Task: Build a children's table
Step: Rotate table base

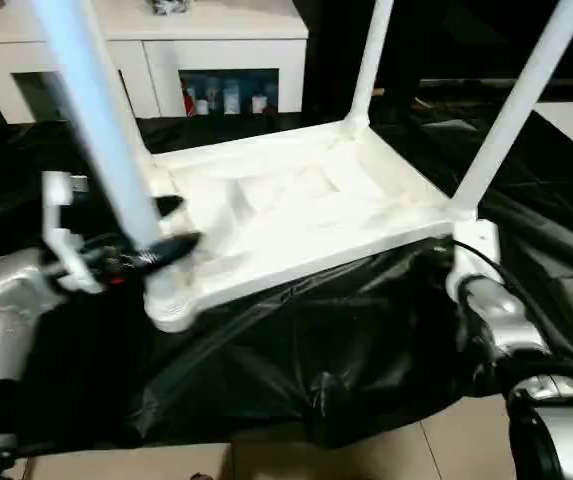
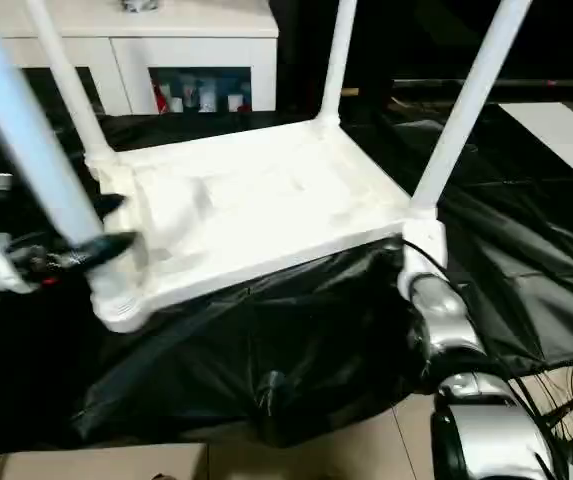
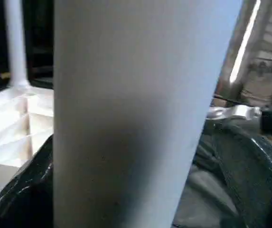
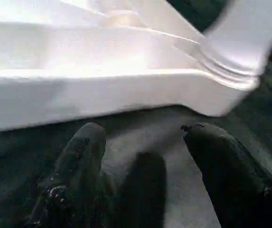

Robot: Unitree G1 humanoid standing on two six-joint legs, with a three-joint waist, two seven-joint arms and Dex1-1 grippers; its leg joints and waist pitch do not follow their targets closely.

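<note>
The left gripper (image 1: 171, 225) is reaching in with its two black fingers (image 1: 178, 245) spread wide on either side of the near-left leg (image 1: 101, 130), just above that leg's corner socket (image 1: 166, 300); whether the fingers are actually pressing on the leg cannot be told. In the left wrist view this leg (image 3: 136, 114) is standing close in front of the camera. The right gripper (image 4: 143, 142) is holding its fingers (image 4: 79, 156) partly apart with nothing between them, pointing at the side wall of the tabletop (image 4: 102, 90) just below the near-right corner, over the black plastic sheet (image 4: 150, 128). The silver right forearm (image 1: 496, 320) is sitting just beside that corner.

The children's table (image 1: 296, 215) is lying upside down on the black sheet (image 1: 296, 370), ribbed underside facing up, with four white legs rising from its corners: the near-right leg (image 1: 516, 110), the far-right leg (image 1: 371, 60) and the far-left leg (image 2: 66, 85) are all standing upright. Behind the table a white cabinet (image 1: 156, 50) with glass doors is standing against the back
</note>
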